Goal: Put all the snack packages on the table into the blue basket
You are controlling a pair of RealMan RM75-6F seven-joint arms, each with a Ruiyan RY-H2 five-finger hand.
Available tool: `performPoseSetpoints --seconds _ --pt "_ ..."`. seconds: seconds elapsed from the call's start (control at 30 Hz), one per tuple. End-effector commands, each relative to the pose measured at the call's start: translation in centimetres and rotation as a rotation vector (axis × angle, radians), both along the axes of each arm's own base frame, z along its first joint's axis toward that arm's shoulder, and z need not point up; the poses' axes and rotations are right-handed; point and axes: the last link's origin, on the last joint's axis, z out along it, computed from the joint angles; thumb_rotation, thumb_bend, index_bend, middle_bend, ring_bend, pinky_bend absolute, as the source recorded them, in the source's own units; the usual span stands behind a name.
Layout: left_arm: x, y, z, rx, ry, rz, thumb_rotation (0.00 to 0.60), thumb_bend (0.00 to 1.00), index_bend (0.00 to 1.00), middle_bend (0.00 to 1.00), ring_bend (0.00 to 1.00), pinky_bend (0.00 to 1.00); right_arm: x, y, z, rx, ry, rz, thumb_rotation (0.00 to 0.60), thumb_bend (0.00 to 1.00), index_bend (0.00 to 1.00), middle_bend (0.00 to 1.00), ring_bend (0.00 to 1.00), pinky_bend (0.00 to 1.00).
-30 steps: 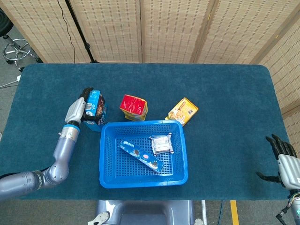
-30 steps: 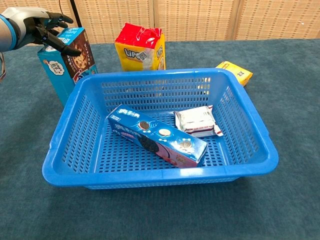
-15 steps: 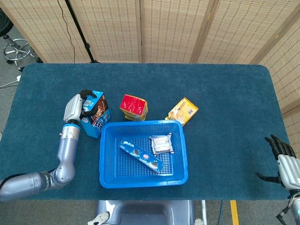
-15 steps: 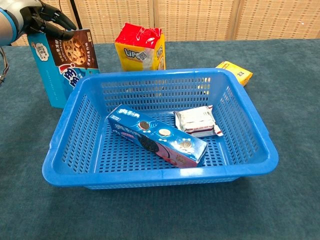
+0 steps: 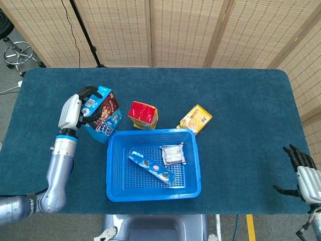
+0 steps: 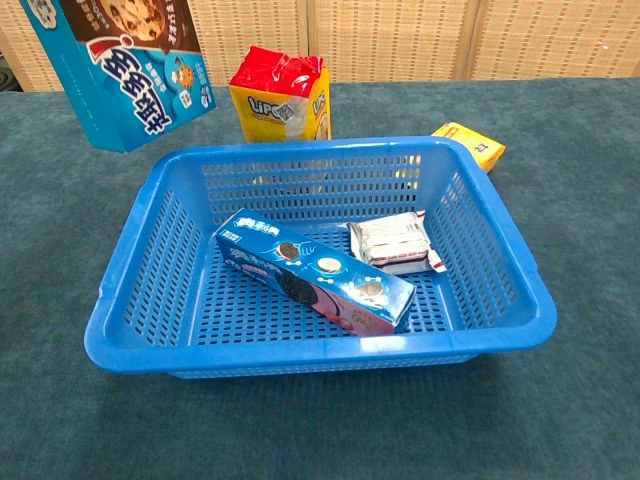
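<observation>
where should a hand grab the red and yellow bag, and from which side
Probably by its crimped red top, coming down from above. The bag stands upright behind the basket, so its top is the free, narrow part; the basket wall blocks a low approach from the front. The left hand already holds the blue box; the right hand is free.

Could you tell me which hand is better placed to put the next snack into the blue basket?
The left. The left hand already holds the blue cookie box lifted beside the blue basket, while the right hand idles open at the table's far right edge, away from every snack.
</observation>
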Motion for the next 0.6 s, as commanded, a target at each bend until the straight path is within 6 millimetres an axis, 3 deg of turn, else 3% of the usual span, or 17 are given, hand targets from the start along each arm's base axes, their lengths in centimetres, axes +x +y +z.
performPoseSetpoints --seconds 0.03,0.27,0.6 --pt "2.0 -3.0 2.1 0.01 -0.02 -0.147 0.6 0.59 0.52 0.48 0.57 0.76 0.1 0.0 0.0 0.0 -0.001 0.002 0.6 0.0 0.0 0.0 0.0 0.05" --pt "4.1 -6.2 1.3 -0.065 0.024 -0.397 0.6 0.57 0.52 0.48 0.57 0.76 0.1 0.1 0.0 0.0 -0.002 0.003 0.6 0.0 0.0 0.0 0.0 0.05" --pt "6.1 -7.2 -4.7 -0.252 0.134 -0.686 0.6 0.55 0.52 0.48 0.56 0.76 0.0 0.0 0.1 -0.003 -0.004 -0.003 0.6 0.0 0.0 0.0 0.0 0.05"
